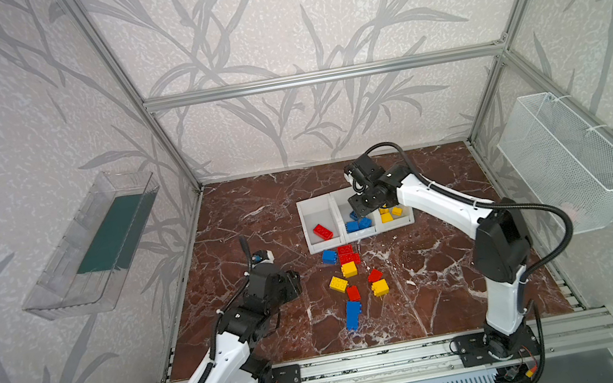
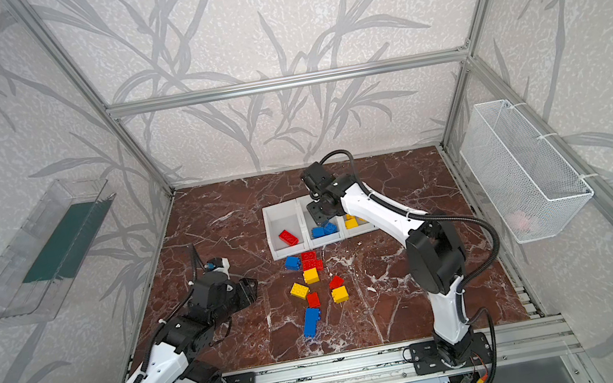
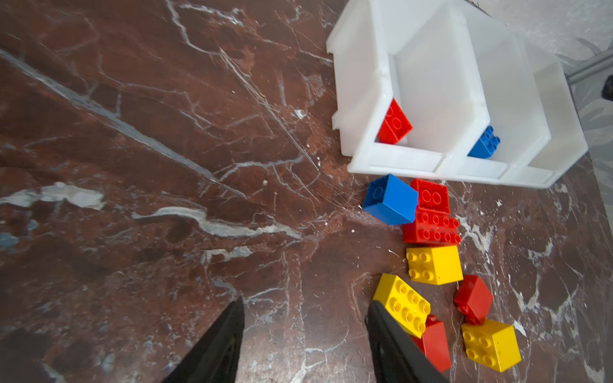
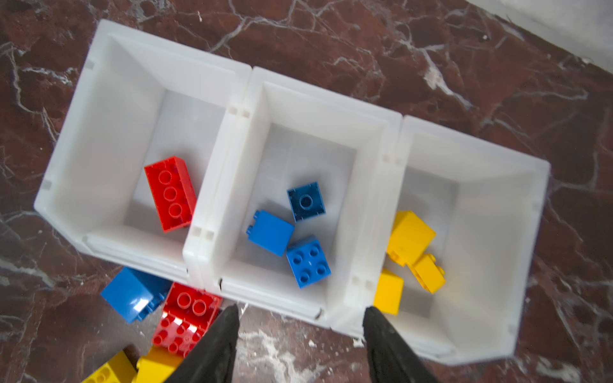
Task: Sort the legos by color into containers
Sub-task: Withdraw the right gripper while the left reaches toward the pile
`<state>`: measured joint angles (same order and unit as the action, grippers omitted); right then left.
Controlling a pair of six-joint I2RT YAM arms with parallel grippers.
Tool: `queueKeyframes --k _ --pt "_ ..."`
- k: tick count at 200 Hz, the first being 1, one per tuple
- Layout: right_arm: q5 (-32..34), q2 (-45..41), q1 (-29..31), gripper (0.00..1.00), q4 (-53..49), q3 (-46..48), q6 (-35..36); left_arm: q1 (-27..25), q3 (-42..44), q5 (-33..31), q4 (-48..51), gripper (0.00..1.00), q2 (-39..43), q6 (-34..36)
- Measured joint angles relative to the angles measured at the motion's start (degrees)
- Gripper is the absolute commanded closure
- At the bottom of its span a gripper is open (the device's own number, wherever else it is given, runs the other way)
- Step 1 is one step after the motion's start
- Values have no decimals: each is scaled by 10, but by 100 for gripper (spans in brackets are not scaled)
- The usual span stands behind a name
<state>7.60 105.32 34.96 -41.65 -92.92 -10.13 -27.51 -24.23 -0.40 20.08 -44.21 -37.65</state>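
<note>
Left wrist view is showing you the left claw [image 3: 303, 303] hovering parted and empty over the worktop [image 3: 132, 165], with loose legos [image 3: 433, 263] lying beside it. Your right claw [image 4: 300, 310] is hanging parted and empty above the white containers [image 4: 232, 142], which are holding a red brick [image 4: 170, 194], blue bricks [image 4: 308, 262] and yellow bricks [image 4: 409, 235].

Bimanual pose, seen from above and from each wrist. The left arm [image 1: 216, 368] reaches forward from its near-left base, low and nearly level, with the wrist turned toward the middle. The left gripper [image 3: 306, 301] has its jaws parted, with nothing between them. The right arm [image 1: 438, 198] rises upright from its near-right base and bends sharply at the elbow, the forearm stretching far and toward the centre. The right gripper [image 4: 302, 307] points steeply downward, its jaws likewise parted and empty. The two grippers are well apart.
</note>
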Motion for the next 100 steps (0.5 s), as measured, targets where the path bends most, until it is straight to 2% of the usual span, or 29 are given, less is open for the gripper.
queueKeyframes --k 51,100 --pt "0 -212 -5 38 11 222 -63 -111 -18 0 -13 38 -74 21" --pt "3 -352 -5 37 8 392 -134 -138 -67 20 -43 37 -187 56"
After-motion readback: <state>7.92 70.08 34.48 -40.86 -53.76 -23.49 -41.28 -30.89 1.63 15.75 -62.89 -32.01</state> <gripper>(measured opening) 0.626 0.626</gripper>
